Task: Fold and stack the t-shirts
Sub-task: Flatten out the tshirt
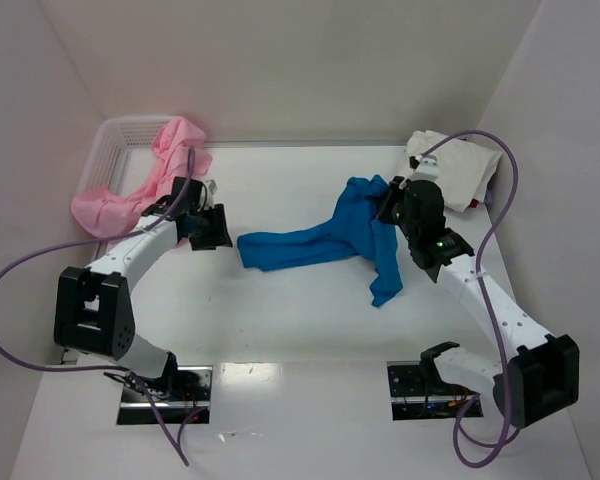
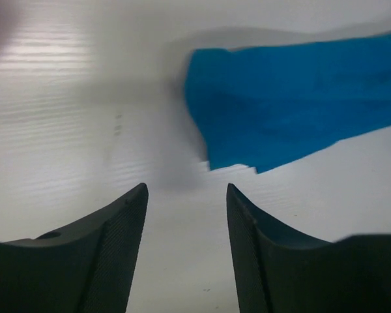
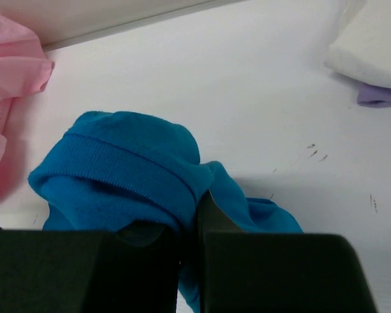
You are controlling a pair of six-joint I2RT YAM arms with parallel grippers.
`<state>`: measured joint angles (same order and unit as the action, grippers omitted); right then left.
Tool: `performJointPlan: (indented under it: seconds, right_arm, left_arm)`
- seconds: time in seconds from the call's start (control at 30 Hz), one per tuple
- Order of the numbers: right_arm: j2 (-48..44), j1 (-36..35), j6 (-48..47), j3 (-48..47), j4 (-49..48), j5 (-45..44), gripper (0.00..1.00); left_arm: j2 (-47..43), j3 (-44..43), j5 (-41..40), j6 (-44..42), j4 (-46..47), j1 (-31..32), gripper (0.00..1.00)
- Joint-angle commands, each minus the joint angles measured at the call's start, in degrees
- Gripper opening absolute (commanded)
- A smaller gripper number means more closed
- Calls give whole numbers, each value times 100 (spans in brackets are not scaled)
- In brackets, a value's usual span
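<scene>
Right hand is clamped shut on a bunched-up fold of the blue t-shirt. In the wrist view, the ribbed hem or collar sits humped right in front of the fingers, and the cloth is pinched in the narrow gap between them. From that grip the tee goes two ways: one long strip runs left across the table towards the other arm, and a shorter flap trails down towards the near side, next to the right forearm. So it's crumpled and strung out, not flat and not folded. Left hand is spread open with nothing between its fingers. It sits low over bare table just beside the left end of that blue strip, and from its own camera the edge of the cloth is a little ahead of the fingertips, not touching. Further out, the pink t-shirts are heaped in a loose pile hanging over the rim of the white basket in the far left corner, behind the left arm. Over in the far right corner there's a cream-white t-shirt lying as a flat folded bundle on the table, just behind the right wrist.
</scene>
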<state>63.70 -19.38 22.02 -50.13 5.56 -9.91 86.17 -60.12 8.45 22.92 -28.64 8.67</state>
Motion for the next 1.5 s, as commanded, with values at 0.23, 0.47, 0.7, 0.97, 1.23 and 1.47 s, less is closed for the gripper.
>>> performJointPlan:
  seconds: [0.23,0.47,0.7,0.97,1.23,1.47]
  right_arm:
    - [468,39,-58,-261,-741,129,11]
    - [468,39,-58,-313,-688,244,11]
    - [468,39,-58,-313,-635,297,11]
    - [468,39,-58,-313,-635,297,11]
    - [468,39,-58,-313,-583,245,11]
    - [468,39,-58,-313,-583,244,11]
  left_arm:
    - [1077,-79,334,380,922,1102,62]
    - [1148,44,-228,573,1036,1164,62]
    - [770,185,-599,626,712,1164,64]
    - [901,378,-529,626,921,1164,66]
    - [1358,308,-309,521,1378,1164,63]
    - [1525,246,-247,468,1432,1164,31]
